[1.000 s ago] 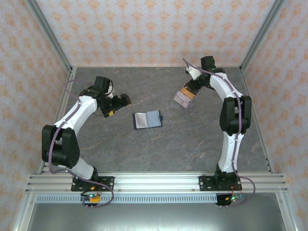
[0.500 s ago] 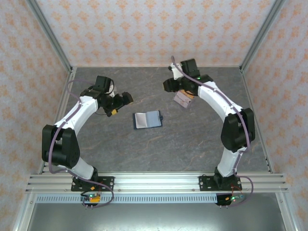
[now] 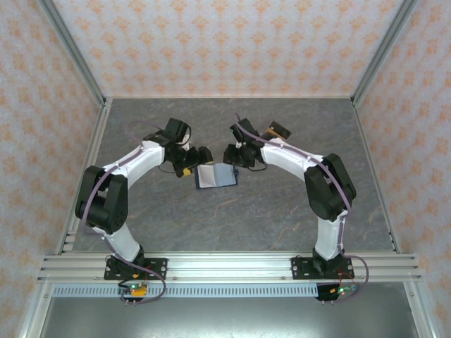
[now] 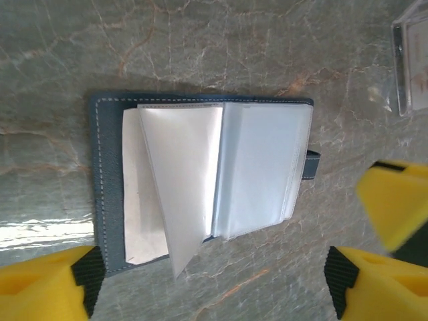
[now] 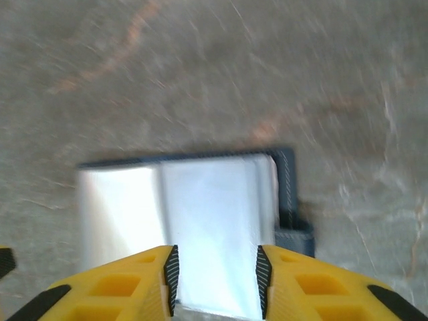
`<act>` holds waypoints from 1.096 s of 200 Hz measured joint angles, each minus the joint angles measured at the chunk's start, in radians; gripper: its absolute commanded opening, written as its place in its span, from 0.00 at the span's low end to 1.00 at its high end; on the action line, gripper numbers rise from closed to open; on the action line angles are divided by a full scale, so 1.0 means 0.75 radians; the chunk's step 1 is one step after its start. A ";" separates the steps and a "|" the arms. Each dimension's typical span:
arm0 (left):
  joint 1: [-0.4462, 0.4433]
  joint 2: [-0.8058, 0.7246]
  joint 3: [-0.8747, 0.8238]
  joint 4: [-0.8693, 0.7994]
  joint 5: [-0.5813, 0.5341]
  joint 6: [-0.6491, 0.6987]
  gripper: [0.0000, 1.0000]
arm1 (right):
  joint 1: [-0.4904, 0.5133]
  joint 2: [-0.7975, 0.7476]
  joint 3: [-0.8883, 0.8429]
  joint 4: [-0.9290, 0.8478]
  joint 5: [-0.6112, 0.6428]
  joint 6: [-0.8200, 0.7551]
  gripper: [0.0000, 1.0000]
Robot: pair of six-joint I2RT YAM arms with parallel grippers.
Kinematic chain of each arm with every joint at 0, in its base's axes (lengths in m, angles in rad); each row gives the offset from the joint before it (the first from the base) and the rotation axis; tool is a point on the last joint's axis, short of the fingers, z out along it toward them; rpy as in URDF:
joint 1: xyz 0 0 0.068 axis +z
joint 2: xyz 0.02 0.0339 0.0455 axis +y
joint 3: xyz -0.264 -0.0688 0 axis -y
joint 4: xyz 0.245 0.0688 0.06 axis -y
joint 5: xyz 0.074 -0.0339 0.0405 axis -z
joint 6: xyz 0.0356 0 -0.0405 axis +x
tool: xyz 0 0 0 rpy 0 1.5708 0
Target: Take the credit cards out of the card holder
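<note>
Card holder point(image 4: 200, 180): laid open at mid-table.
Left gripper point(image 3: 203, 158): spread wide beside it, nothing grasped.
Right gripper point(image 5: 215, 282): parted above it, nothing grasped.

Top view: bright, even, diffuse overhead light; faint soft shadows under arms on grey marbled tabletop point(image 3: 282, 211). Left wrist: sharp; white glare streak on tabletop at left edge; sheen on clear sleeves of dark navy folding card holder point(image 4: 107, 200); left gripper point(image 4: 210, 281) yellow fingers point(image 4: 40, 284) slightly soft. Right wrist: motion blur throughout, sleeves blown out white.
</note>
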 measured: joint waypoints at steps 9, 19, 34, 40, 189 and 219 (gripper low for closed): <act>-0.004 0.010 0.000 0.008 0.001 -0.013 0.77 | 0.008 0.003 -0.028 -0.001 0.000 0.033 0.33; -0.007 0.017 0.000 0.019 0.004 -0.017 0.69 | 0.015 0.007 -0.046 -0.001 0.000 0.071 0.31; -0.010 0.029 0.001 0.037 0.010 -0.036 0.57 | 0.030 0.017 -0.051 0.001 -0.001 0.105 0.28; -0.010 0.036 0.002 0.044 0.013 -0.035 0.53 | 0.036 0.021 -0.051 0.002 0.000 0.116 0.27; -0.013 0.197 0.001 0.070 0.017 -0.019 0.20 | 0.054 0.113 -0.032 -0.036 0.017 0.127 0.17; -0.013 0.226 -0.003 0.070 0.004 -0.001 0.15 | 0.054 0.124 -0.025 -0.034 -0.020 0.124 0.12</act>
